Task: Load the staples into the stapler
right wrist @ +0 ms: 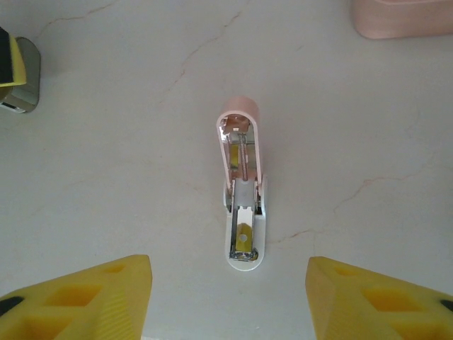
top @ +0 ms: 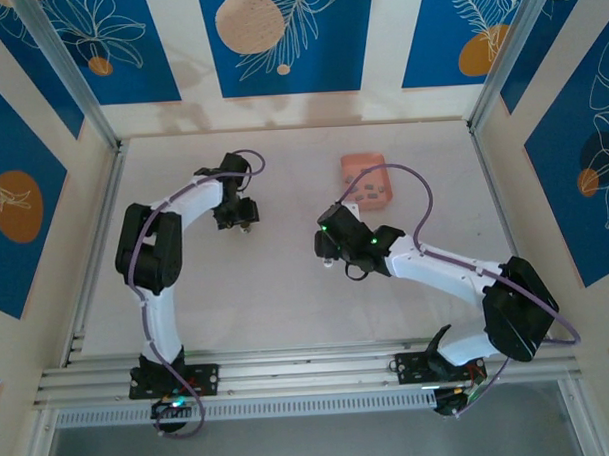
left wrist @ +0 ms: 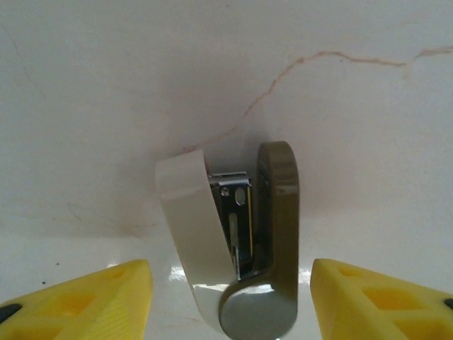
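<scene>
Right wrist | pink-white stapler (right wrist: pixel 243 205) lies opened flat | salmon tray (right wrist: pixel 403 20) beyond

No text, label, brand or number could be read anywhere. The dark marks on the salmon-pink tray (top: pixel 368 181) - seen from the top view - were too small to make out.
</scene>
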Available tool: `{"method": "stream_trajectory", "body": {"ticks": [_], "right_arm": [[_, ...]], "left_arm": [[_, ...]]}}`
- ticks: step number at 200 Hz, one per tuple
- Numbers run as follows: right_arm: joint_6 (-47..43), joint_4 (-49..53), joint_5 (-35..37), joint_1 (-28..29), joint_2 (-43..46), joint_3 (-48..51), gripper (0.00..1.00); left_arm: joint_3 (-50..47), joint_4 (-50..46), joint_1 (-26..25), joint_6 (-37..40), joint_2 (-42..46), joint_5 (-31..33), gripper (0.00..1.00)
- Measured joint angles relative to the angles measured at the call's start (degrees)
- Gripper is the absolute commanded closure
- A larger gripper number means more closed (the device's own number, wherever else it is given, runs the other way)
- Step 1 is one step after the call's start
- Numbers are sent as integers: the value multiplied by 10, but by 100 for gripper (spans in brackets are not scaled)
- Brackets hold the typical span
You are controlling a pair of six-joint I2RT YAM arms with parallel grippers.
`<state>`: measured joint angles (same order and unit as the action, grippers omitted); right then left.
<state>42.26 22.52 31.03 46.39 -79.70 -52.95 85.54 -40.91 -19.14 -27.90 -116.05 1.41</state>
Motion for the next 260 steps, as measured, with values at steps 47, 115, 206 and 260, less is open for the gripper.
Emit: {"method": "stream_trajectory", "body": {"ticks": [47,115,206,260], "right_arm": [[-2,-8,-13,0,2,0,41],[-9,-19,-30,-9,5,2,41],[-17,-77,-76,-26,31,41,41],[-49,-203,-153,-22,43,82,41]], "left_arm": [[35,-15,8,2,-37,4,43],[81,-25,15,15,-72,7,55],[30,-10,16,8,10,-26,72],[-164,116,-14,-127,287,-106,73]]}}
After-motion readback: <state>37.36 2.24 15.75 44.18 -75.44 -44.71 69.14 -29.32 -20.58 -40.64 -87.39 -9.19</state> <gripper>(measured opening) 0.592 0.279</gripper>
